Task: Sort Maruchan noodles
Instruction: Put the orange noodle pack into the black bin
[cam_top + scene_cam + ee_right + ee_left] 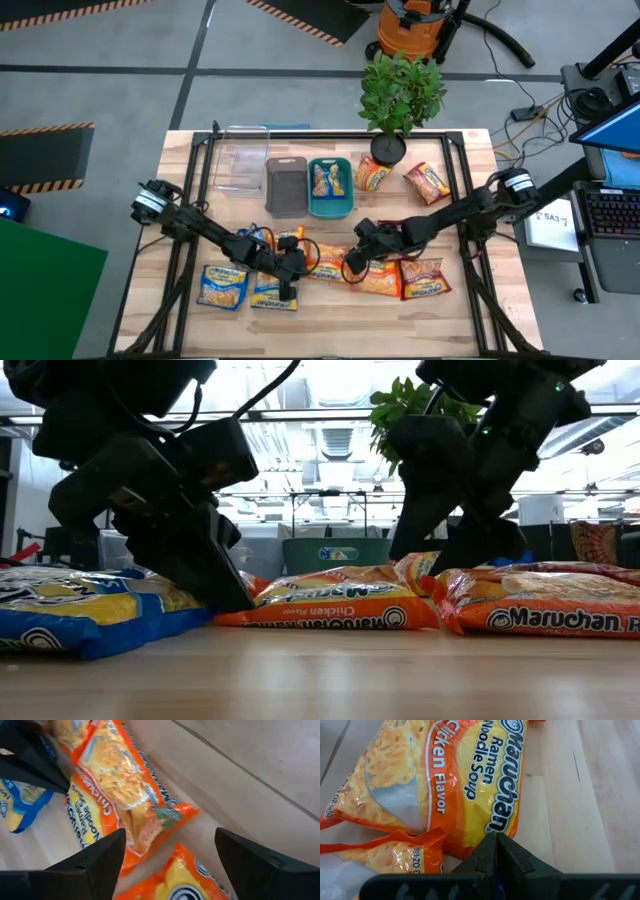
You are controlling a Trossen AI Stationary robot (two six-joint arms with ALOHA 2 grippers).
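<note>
- High view: workshop floor with hazard-striped mats; a pale wooden table (330,305) carries a potted green plant (398,95) at the far edge. A clear plastic bin (241,160) and a grey bin (286,186) look empty; the teal bin (331,205) holds one blue-and-yellow ramen packet (325,180). Two more packets, one orange and one dark red, lie near the plant, unsorted. Blue-and-yellow packets (223,285) sit at the near left, red-wrapped ones (425,277) at the near right.
- Low view: both arms stand low over the packets; a flat orange chicken-flavour packet (335,605) lies on the wood between them.
- Left wrist view: left gripper (496,851) pinched tight, tips at the edge of an orange packet (445,785); whether it clamps the wrapper, I cannot tell.
- Right wrist view: right gripper (169,851) spread wide, empty, hovering over the orange packet (112,795).
- Judgement: sorting barely begun; one packet binned, about ten left.
</note>
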